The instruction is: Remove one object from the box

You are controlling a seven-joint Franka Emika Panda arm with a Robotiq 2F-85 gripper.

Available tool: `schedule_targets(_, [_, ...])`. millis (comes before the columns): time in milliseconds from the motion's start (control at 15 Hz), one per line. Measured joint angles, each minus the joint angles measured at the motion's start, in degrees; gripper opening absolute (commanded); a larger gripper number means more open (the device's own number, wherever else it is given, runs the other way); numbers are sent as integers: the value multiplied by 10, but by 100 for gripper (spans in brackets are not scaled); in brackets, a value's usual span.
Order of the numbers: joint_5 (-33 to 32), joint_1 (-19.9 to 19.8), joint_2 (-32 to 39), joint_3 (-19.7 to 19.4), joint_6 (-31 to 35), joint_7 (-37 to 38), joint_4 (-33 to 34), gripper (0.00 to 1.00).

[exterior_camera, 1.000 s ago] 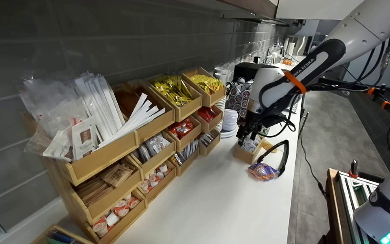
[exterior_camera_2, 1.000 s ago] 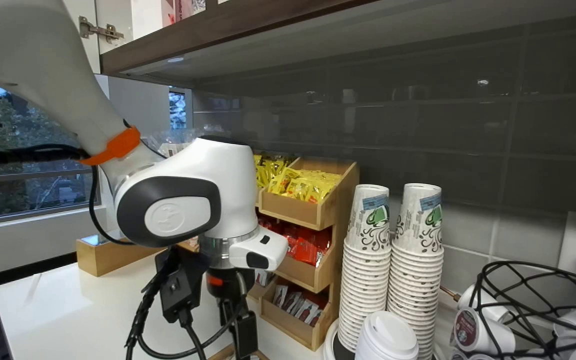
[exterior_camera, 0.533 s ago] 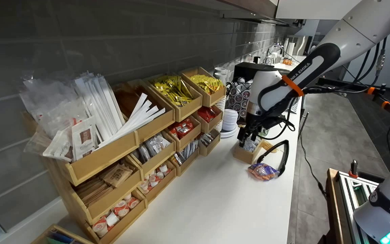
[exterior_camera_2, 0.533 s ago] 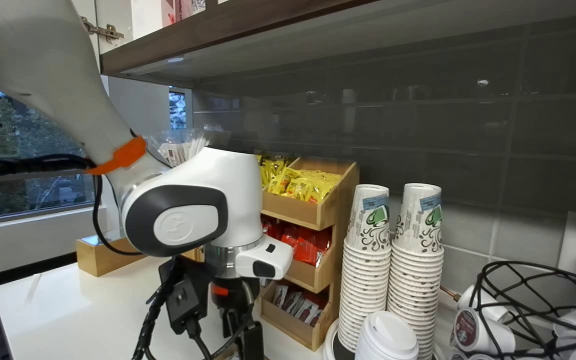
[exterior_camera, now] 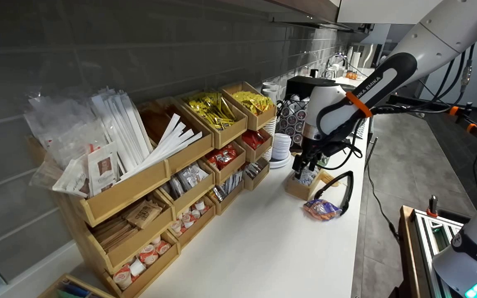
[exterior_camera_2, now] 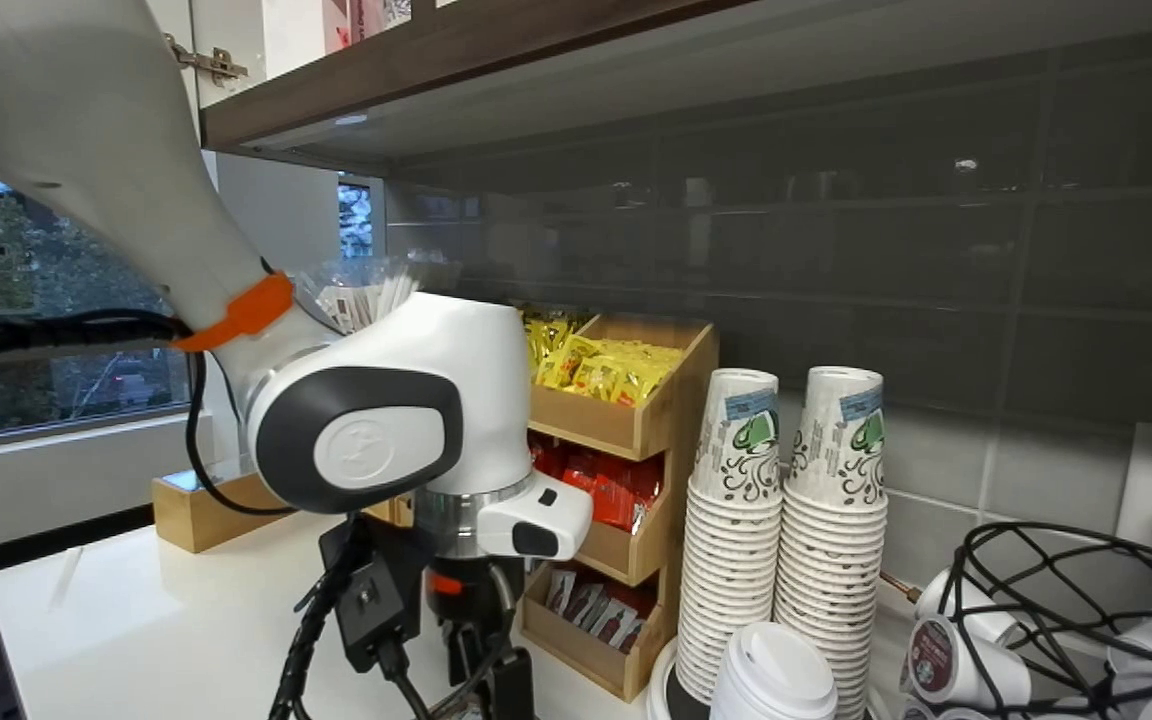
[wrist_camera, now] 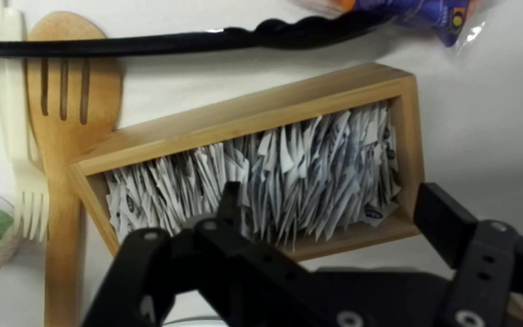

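The box (wrist_camera: pixel 243 125) lies beneath my gripper (wrist_camera: pixel 336 213), white packets (wrist_camera: pixel 288 177) standing tightly on edge inside. My jaws are spread wide, gripping nothing: in the wrist view one shows over the packets, the other past the box's end wall. If I squeezed down from here, I'd likely pinch that wall and drag the box. I can't judge the height, so a blind descent might hit the rim. Several packets could come up together. Beyond the box from the gripper, a black curved bar (wrist_camera: pixel 161 47) and slotted wooden utensil (wrist_camera: pixel 64 145) might get shoved.
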Motion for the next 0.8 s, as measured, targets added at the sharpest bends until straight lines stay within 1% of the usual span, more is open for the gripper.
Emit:
schedule_targets(133, [-10,0,-1,-1,-13,9,1,97])
schedule_targets(267, [-16,0,-2,-2,-22,14,2,92])
schedule_targets(333, [-17,0,-2,-2,-26,16,3,86])
schedule_targets(400, [-17,0,-3,-2,-28,17,4,85])
schedule_targets(600, [-17,0,-4,-2,-32,18,8,77])
schedule_targets(667, [-17,0,-4,-2,-32,18,9,68])
schedule_targets(733, [-17,0,-4,-2,-33,19,10,69])
schedule_targets(800, [-17,0,-4,-2,-33,19,11,63])
